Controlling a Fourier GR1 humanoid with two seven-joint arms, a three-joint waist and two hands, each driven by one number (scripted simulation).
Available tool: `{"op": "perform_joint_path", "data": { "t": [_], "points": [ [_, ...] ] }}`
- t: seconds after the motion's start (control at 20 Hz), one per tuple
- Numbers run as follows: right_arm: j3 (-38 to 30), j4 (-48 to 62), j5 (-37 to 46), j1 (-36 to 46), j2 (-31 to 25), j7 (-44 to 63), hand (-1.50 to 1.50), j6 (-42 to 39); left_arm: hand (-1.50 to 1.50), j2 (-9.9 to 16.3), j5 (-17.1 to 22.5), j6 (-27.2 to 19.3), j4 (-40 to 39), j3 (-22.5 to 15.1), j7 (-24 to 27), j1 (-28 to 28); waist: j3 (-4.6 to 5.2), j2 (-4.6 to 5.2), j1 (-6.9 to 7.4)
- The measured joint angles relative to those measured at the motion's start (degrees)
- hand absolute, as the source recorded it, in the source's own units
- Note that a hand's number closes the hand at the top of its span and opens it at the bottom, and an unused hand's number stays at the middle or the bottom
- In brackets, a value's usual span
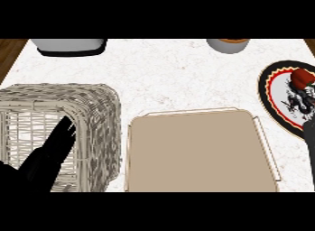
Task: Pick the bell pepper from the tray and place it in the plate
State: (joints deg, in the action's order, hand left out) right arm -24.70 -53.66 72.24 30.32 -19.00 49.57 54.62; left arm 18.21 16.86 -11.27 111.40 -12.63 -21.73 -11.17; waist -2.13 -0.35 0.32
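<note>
Half hidden by the right hand (311, 100) at the right edge: a red bell pepper (299, 77), lying over the patterned plate (274, 92), itself cut off by the frame. Fingers open beside the pepper, though hard to make out where black hand meets dark plate pattern. Lower centre, a tan tray (196, 151), bare. Lower left, left hand (50, 158), fingers straight, covering part of a wicker basket (86, 113). Along the top of the white counter (179, 72), two grey vessels, cropped.

Tan tray (193, 153), red bell pepper (301, 77), black-rimmed white plate (277, 92) with red-yellow ring, pale wicker basket (93, 108), white marbled counter (173, 76)
</note>
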Motion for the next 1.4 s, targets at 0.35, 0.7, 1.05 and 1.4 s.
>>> {"op": "perform_joint_path", "data": {
  "t": [0.35, 0.7, 1.05, 1.4],
  "points": [
    [-1.9, 8.8, -14.3, 1.3, -2.8, -8.6, -1.50, -5.4, 0.00, 0.3, 0.0, -0.3, -0.2, -0.9, 0.8, -1.1, 0.00, 0.36, 0.33],
    [-4.6, 7.8, -28.2, 1.7, -3.3, -25.7, -1.50, -3.5, 0.00, 0.6, 0.4, -0.8, -0.4, -1.2, 1.3, -2.3, 0.02, 0.29, -0.11],
    [-10.0, 3.4, -42.8, -0.5, -2.1, -40.3, -1.50, -1.7, 0.00, 1.2, 0.6, -1.8, -0.8, -1.3, 1.9, -2.8, 0.07, -0.18, -0.95],
    [-13.2, -3.6, -56.9, -6.4, 1.7, -51.8, -1.50, -11.2, 0.00, 1.6, 1.3, -2.4, -1.4, -1.2, 3.1, -3.6, 0.05, -0.99, -2.24]
  ]
}}
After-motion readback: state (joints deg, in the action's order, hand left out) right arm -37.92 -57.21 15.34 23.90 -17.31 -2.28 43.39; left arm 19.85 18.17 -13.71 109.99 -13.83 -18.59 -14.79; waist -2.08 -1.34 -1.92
